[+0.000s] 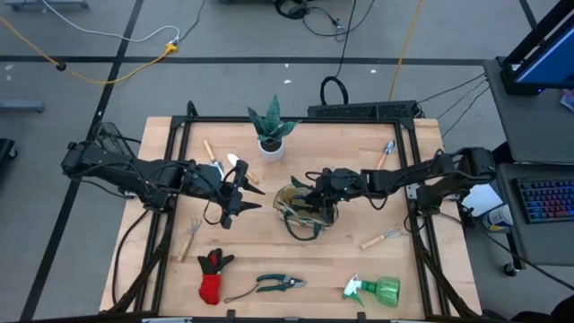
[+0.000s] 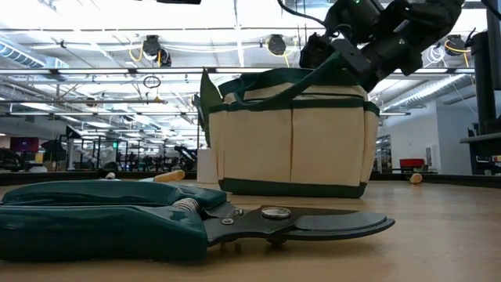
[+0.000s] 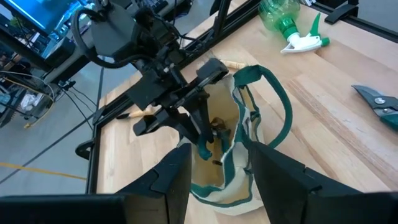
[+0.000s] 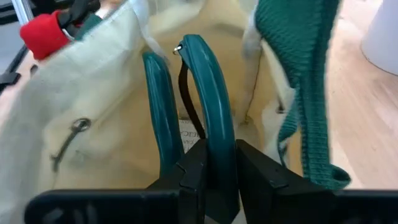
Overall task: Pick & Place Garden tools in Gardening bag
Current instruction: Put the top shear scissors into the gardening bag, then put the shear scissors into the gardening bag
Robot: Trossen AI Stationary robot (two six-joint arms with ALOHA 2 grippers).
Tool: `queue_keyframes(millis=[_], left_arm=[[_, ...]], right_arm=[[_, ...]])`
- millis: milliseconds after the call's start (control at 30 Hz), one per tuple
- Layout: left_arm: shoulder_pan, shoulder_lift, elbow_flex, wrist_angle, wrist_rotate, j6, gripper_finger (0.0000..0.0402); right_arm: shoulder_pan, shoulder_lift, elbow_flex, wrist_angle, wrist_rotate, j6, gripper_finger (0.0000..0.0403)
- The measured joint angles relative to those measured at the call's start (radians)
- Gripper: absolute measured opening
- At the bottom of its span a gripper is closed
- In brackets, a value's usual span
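The beige gardening bag (image 1: 305, 213) with green trim stands upright at the table's middle; it also shows in the low view (image 2: 290, 133). My right gripper (image 1: 311, 195) is over its open mouth, shut on green-handled pruning shears (image 4: 205, 81) that reach down into the bag. My left gripper (image 1: 255, 198) is open and empty just left of the bag, its fingers pointing at it. A second pair of shears (image 1: 271, 284), a red-black glove (image 1: 212, 274) and a green spray bottle (image 1: 377, 290) lie near the front edge. My right gripper pinches one green handle of the shears (image 4: 214, 146) between its two fingers; the other handle (image 4: 160, 118) runs outside one finger. The fingers slant down from the table's right into the bag's mouth. The handle ends point on past the fingers, the blades back and down beneath the gripper.
A spiky plant in a white pot (image 1: 271, 135) stands behind the bag. Wooden-handled tools lie at the far left (image 1: 215, 154), far right (image 1: 387, 152), left (image 1: 189, 239) and right (image 1: 382, 238). The bag's loop handle (image 1: 300, 231) droops toward the near side.
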Motion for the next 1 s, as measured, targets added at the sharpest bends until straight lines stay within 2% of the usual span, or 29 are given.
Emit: queue_keyframes(millis=[267,633,1000], left_arm=[[0.000,0.000,0.000,-0.001,0.000,0.001,0.0170],[0.000,0.000,0.000,-0.015,0.000,0.001,0.0170],[0.000,0.000,0.000,-0.023,-0.001,-0.001,0.0170]], right_arm=[[0.000,0.016,0.000,-0.010,0.046,-0.062,0.0068],[-0.001,0.017,-0.001,-0.015,0.049,-0.091,0.0100],[0.000,0.017,-0.002,-0.010,0.047,-0.091,0.0102]])
